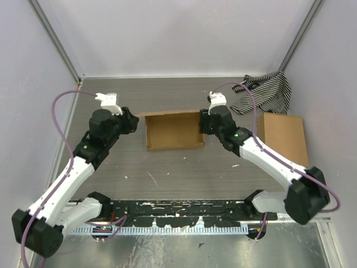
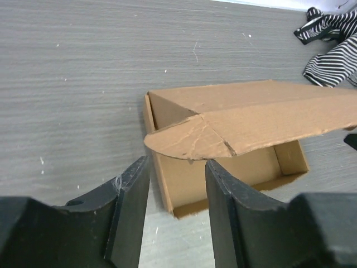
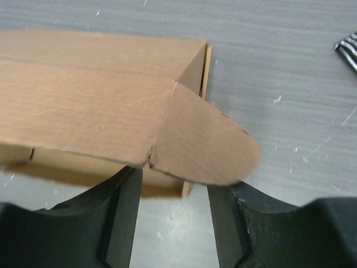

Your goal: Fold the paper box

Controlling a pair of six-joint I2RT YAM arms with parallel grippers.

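**A:** Where's the paper box?

**B:** In the middle of the table, open side up, between the two arms. The left arm reaches its left end and the right arm its right end.

**A:** And the jaws?

**B:** From above I can't tell. The wrists cover them. The wrist cameras show more. The left jaws stand apart and grip nothing, with the left tab, a rounded one, just beyond their tips. The right jaws are likewise parted and empty, with the right tab over their gap.

**A:** Do the tabs touch the fingers?

**B:** On the right, the tab's edge overlaps one finger in the picture. I can't say whether they touch.

**A:** Can you see inside the box?

**B:** Only partly. A long flap leans over the tray, hides part of the floor and runs off the right edge of the left wrist view. In the right wrist view it covers nearly all the inside, and the box is cut off at the left.

**A:** What else is around?

**B:** A striped cloth lies bunched in the far right corner, clipped at the edge in both wrist views. A larger cardboard box lies to the right, apart from the paper box, with the right arm between them. It shows only from above.
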